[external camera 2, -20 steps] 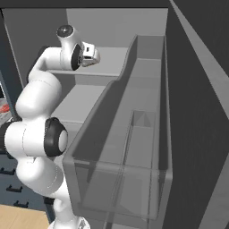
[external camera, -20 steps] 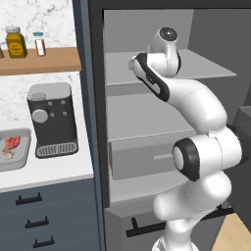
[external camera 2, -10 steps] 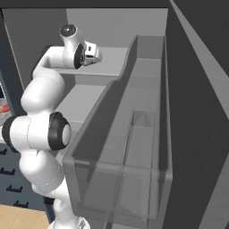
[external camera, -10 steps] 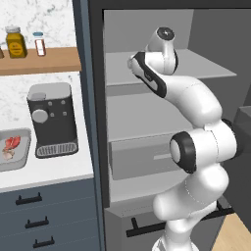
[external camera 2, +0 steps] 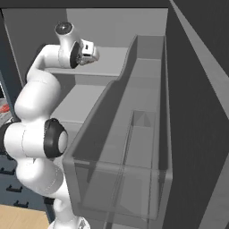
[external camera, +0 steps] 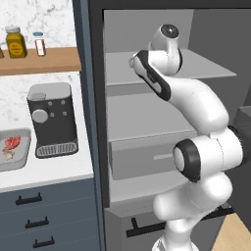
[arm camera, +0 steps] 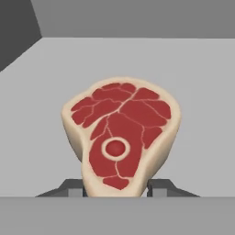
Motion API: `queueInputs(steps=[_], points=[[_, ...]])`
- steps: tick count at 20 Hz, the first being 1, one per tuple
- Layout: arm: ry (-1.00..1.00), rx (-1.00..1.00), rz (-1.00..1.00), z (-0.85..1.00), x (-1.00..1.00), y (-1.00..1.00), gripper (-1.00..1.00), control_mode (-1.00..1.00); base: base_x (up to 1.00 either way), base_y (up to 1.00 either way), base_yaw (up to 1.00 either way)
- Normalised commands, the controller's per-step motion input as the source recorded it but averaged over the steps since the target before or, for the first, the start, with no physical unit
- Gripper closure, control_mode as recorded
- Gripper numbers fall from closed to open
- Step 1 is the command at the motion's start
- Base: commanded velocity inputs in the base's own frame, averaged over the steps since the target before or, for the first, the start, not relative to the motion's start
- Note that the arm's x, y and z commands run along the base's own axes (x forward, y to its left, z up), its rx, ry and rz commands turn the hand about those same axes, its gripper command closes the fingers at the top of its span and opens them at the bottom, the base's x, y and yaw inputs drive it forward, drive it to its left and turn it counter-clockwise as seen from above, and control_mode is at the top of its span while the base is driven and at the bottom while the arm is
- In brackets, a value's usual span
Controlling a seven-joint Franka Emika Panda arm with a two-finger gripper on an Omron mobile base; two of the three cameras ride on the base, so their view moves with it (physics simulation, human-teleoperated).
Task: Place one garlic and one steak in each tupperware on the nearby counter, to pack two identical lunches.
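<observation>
One steak, red in the centre with a cream fat rim, lies flat, cut face up, over a pale grey fridge shelf, its near end caught between the two dark fingertips of the pincer, which is closed on it from both sides. In the right base view the pincer reaches in over the upper shelf of the open fridge, at the end of the white arm; in the left base view the arm bends up into the same compartment. Out on the white table to the left lies one grey tupperware, cut off by the picture's edge; inside it are one red steak and, just below it, a pale lump too small to identify with certainty. One black coffee machine stands just beside the tray. Above, a wooden wall shelf carries two jars, an amber one and a smaller clear one. In the right base view a clear door bin of the fridge stands in the foreground.
</observation>
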Motion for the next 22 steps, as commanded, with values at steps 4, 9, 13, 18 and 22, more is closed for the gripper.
queueInputs(steps=[4,9,13,18,22], points=[[-0.33,0.03,0.09,0.00,-1.00,-0.04,1.00,-1.00,0.00,0.00,0.00],[-0.34,0.08,0.06,0.04,-1.00,-0.18,1.00,-1.00,0.00,0.00,0.00],[-0.09,0.13,0.07,0.38,-1.00,-0.38,1.00,-1.00,0.00,0.00,0.00],[0.06,0.06,0.06,0.02,-1.00,-0.33,1.00,-1.00,0.00,0.00,0.00],[0.11,0.00,0.04,-0.22,-0.75,-0.14,1.00,1.00,-0.25,0.00,0.02]])
